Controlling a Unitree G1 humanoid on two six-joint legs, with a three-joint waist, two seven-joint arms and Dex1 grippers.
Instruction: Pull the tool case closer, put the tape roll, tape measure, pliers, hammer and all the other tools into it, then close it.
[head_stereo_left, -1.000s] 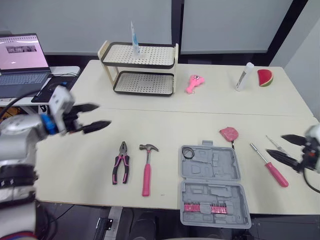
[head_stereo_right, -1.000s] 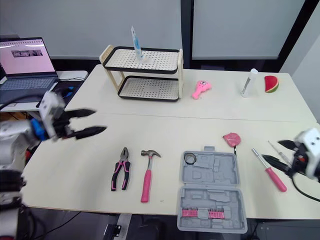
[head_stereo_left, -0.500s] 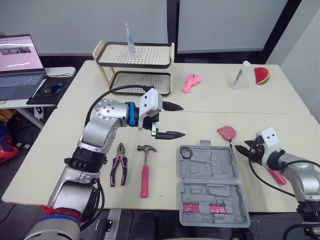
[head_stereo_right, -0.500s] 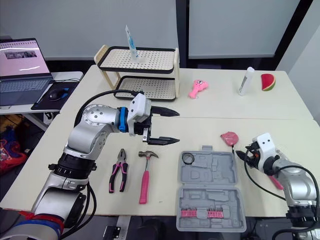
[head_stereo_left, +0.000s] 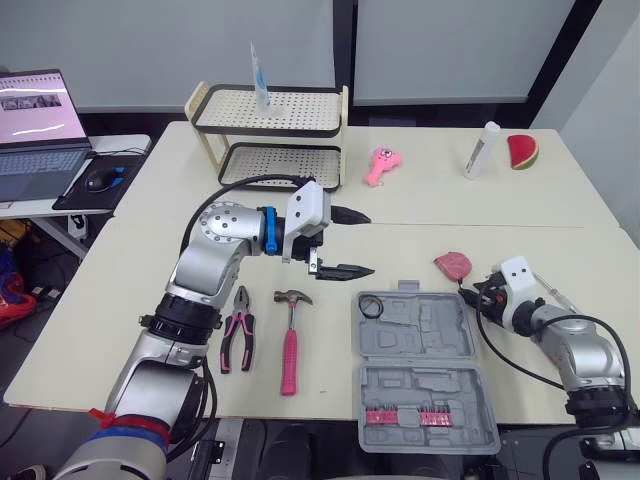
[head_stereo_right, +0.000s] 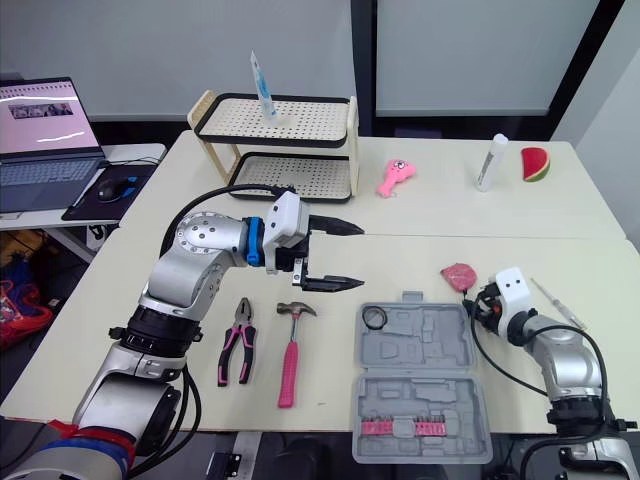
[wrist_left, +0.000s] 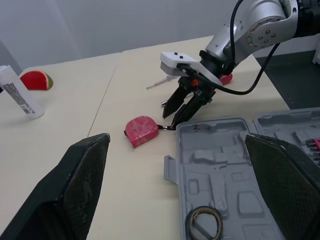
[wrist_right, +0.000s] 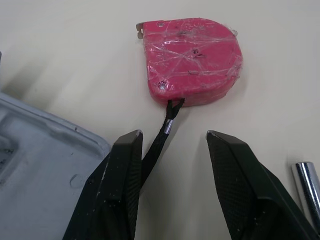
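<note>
Right claw (wrist_right: 175, 145) is sitting spread, straddling the strap (wrist_right: 167, 122) of the tape measure (wrist_right: 192, 62), which is lying on the tabletop (head_stereo_left: 110, 300) right of centre beside the open case (head_stereo_left: 430, 395). Best pinching the strap, not the body. Left claw (head_stereo_left: 362, 243) is hovering spread mid-frame.

Right tool (wrist_right: 173, 141) now nearer the tape measure (wrist_right: 192, 62)

A: "The pink tape measure (wrist_right: 192, 60) is gleaming, glossy and crinkled like film-wrapped plastic; its black strap (wrist_right: 161, 135) is looking woven."

B: "The grey tool case (head_stereo_left: 420, 370) is showing matt moulded plastic, on a smooth, matt table (head_stereo_left: 130, 300)."
</note>
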